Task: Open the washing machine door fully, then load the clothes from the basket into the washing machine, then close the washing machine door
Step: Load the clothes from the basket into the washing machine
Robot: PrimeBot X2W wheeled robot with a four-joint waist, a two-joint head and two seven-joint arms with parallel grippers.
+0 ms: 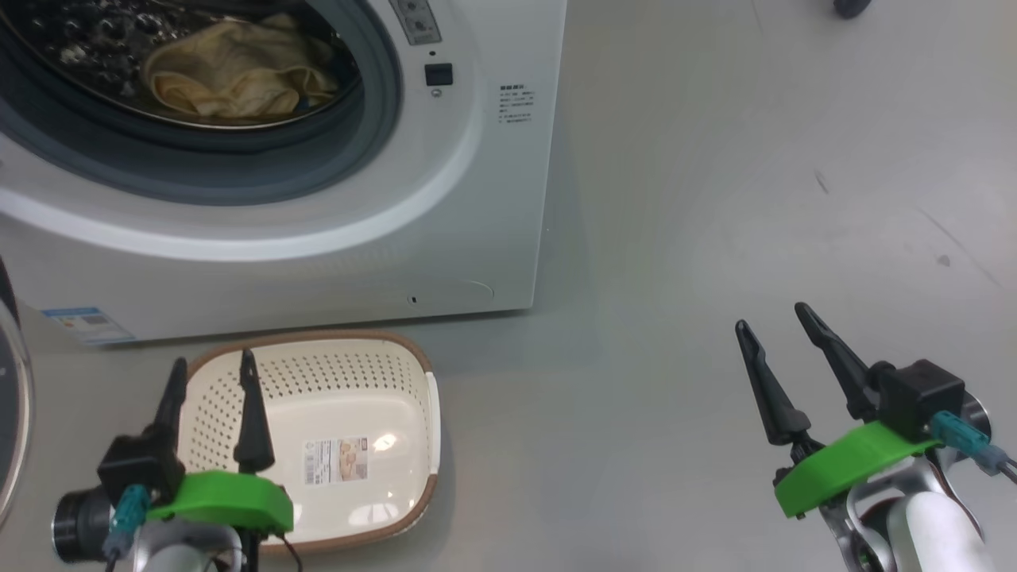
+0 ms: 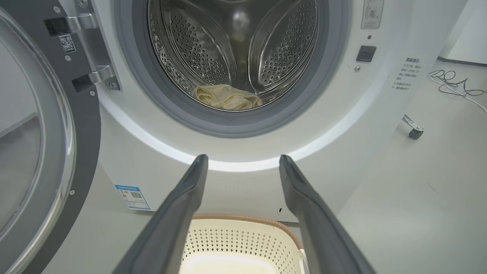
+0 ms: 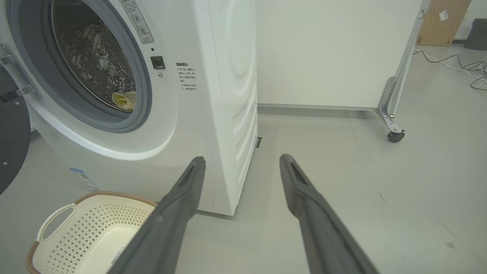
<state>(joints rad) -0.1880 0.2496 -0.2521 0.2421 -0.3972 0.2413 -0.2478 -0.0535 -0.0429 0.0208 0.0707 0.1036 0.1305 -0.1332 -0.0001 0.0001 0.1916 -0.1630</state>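
Left gripper (image 1: 213, 359) hangs low at the near left with its two dark fingers spread wide and nothing between them, their tips over the far-left corner of the basket (image 1: 334, 337). Right gripper (image 1: 771, 315) hangs at the near right, well apart from the machine, over bare grey floor (image 1: 675, 238), equally wide and holding nothing. The cream basket sits on the floor just in front of the washing machine (image 1: 357, 238); its perforated walls, brown rim and white side handle (image 3: 57, 222) are plain to see, and the paper label (image 1: 335, 461) on its bare bottom faces up. The washing machine door (image 2: 81, 125) stands swung out to the left on its hinge (image 2: 95, 74) – glossy black rim, clear glass bowl bulging in the middle. Behind the grey gasket (image 2: 236, 125) the perforated steel drum (image 2: 198, 45) is exposed, and the clothes (image 2: 226, 97) lie crumpled at its bottom, just inside the front lip – a soft cream-yellow heap, too folded to tell any print or to tell one garment from another. A blue sticker (image 2: 132, 196) marks the washer's lower left corner. Off to the right, a caster (image 3: 395, 136) of a white panel stands on the floor.
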